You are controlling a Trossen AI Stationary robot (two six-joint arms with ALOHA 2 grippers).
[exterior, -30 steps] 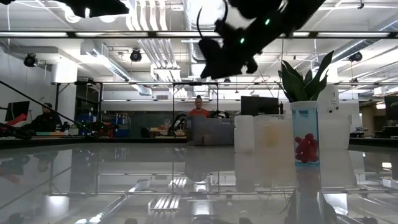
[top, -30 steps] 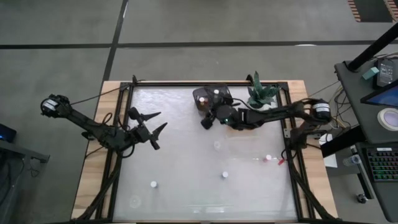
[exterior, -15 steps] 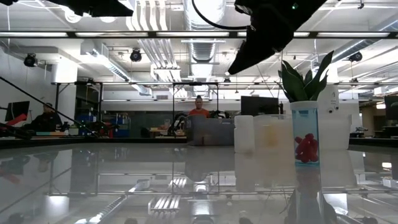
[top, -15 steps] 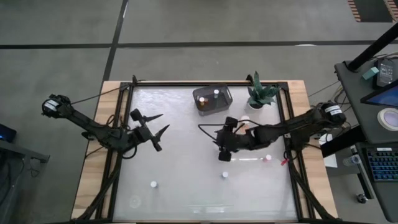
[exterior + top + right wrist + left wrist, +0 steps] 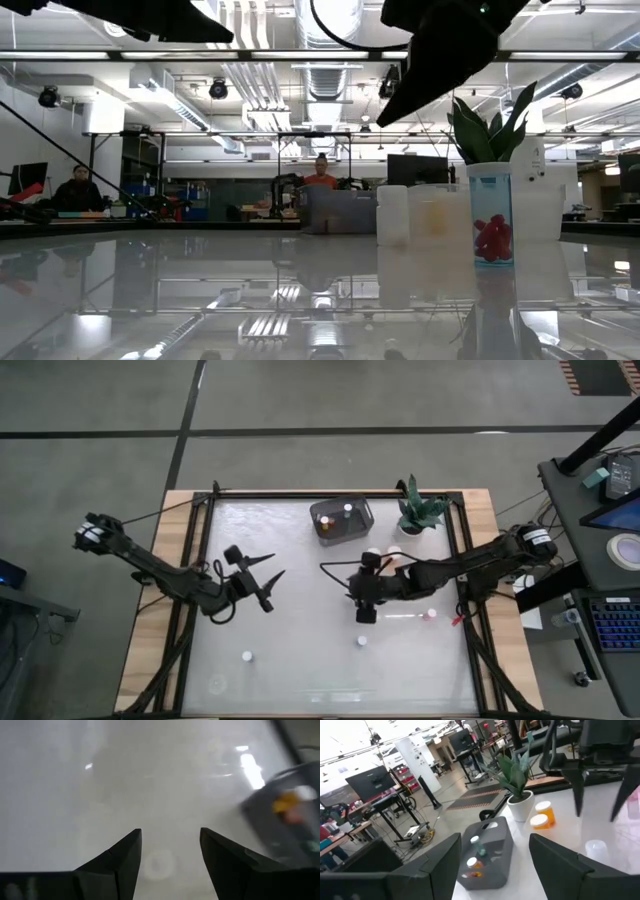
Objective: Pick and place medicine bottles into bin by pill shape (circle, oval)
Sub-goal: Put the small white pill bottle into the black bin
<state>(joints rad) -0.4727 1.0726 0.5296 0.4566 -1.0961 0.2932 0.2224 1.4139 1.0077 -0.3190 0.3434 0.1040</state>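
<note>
While high view hides bin (image 5: 485, 852) contents | left wrist shows bottles (image 5: 479, 846) | both tools spread, empty

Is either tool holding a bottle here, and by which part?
Nothing is held. The left tool and the right tool both stand open and empty above the table.

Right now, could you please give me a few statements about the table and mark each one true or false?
1. The right pincer is open and holds nothing. True.
2. The bin has no bottles in it. False: at least two bottles lie inside.
3. The plant stands beside the bin. True.
4. The left pincer is shut on a bottle. False: it is open and holds nothing.
5. Two orange bottles stand near the plant's pot. True.
</note>
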